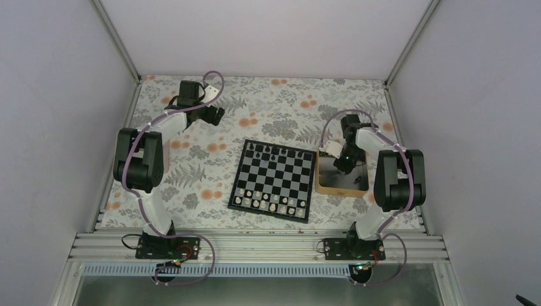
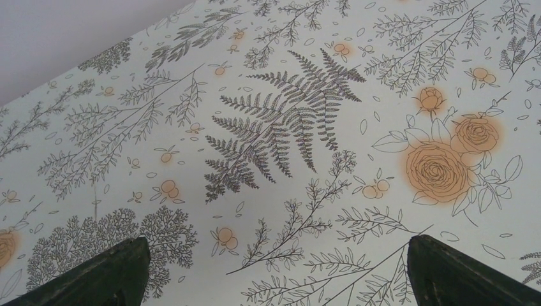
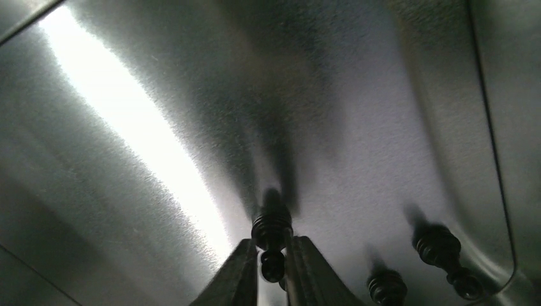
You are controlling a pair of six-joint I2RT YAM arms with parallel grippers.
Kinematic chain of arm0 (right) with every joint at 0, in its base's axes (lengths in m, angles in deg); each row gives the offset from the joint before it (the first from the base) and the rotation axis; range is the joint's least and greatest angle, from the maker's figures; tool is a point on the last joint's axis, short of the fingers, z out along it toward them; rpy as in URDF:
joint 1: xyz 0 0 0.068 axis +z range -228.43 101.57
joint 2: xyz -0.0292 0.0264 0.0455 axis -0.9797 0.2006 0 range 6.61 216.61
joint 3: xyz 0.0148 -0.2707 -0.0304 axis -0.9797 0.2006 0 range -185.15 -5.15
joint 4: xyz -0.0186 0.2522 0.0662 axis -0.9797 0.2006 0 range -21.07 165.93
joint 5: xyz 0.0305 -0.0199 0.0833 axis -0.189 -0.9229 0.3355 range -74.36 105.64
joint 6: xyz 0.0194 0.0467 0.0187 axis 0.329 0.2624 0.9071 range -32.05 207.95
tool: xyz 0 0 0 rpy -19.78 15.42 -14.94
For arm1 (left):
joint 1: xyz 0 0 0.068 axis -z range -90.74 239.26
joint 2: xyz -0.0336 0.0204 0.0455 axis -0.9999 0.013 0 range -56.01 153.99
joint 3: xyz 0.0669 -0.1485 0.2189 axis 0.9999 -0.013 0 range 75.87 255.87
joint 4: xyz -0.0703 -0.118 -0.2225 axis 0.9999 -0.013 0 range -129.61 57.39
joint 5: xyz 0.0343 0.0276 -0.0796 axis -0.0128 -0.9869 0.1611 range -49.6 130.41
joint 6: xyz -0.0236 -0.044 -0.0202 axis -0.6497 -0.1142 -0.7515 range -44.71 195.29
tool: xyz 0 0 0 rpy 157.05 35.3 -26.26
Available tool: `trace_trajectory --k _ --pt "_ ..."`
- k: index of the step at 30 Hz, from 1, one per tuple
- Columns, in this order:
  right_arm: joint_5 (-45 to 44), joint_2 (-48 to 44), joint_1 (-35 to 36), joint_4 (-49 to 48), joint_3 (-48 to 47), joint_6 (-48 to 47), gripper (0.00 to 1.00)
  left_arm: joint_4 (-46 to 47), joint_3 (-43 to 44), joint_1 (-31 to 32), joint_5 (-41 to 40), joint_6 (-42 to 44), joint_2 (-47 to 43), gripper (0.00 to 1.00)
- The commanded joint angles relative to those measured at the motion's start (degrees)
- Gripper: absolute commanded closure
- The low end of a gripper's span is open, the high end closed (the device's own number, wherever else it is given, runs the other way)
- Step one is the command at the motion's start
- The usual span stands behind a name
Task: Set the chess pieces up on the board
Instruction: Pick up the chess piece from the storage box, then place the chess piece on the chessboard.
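Note:
The chequered board (image 1: 271, 180) lies mid-table, with several black chess pieces (image 1: 274, 152) along its far row and white chessmen along its near rows. My right gripper (image 1: 342, 167) is down inside the tray (image 1: 320, 185) right of the board. In the right wrist view it (image 3: 273, 261) is shut on a black chess piece (image 3: 272, 231) just above the grey floor. Two more black pieces (image 3: 439, 245) lie on that floor to its right. My left gripper (image 1: 217, 116) hovers over the tablecloth at the far left; its jaws stand wide apart and empty in the left wrist view (image 2: 274, 268).
The tray has a tan wooden rim and stands against the board's right edge. The flowered tablecloth (image 2: 293, 127) covers the table. Grey walls close in the left, far and right sides. A metal rail (image 1: 255, 245) runs along the near edge.

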Motion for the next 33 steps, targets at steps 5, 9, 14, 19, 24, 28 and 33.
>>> trace_trajectory --k 5,9,14,19,24,28,33 --pt "-1.49 -1.29 0.19 2.17 -3.71 0.96 0.95 0.46 1.07 0.10 0.46 -0.18 -0.16 0.00" --pt "-2.11 -3.72 2.58 5.56 -8.79 1.21 0.96 0.69 0.82 0.06 0.53 -0.18 -0.21 0.00" --pt "-3.34 -3.07 9.06 10.74 -18.40 2.25 0.96 0.69 0.75 0.08 0.70 -0.09 -0.25 0.00" --pt "-2.40 1.85 17.82 13.81 -27.72 2.85 0.95 0.68 0.72 0.02 0.64 0.00 -0.42 0.00" --pt "0.52 6.98 24.55 14.09 -33.28 2.57 0.94 0.71 0.63 0.06 0.49 0.00 -0.71 0.00" --pt "2.85 10.61 28.08 12.40 -33.81 1.72 0.94 1.06 0.41 0.01 0.07 0.01 -0.89 0.00" --pt "4.30 14.92 30.75 11.10 -33.90 1.03 0.94 1.02 0.54 0.06 0.20 0.00 -0.85 0.00"
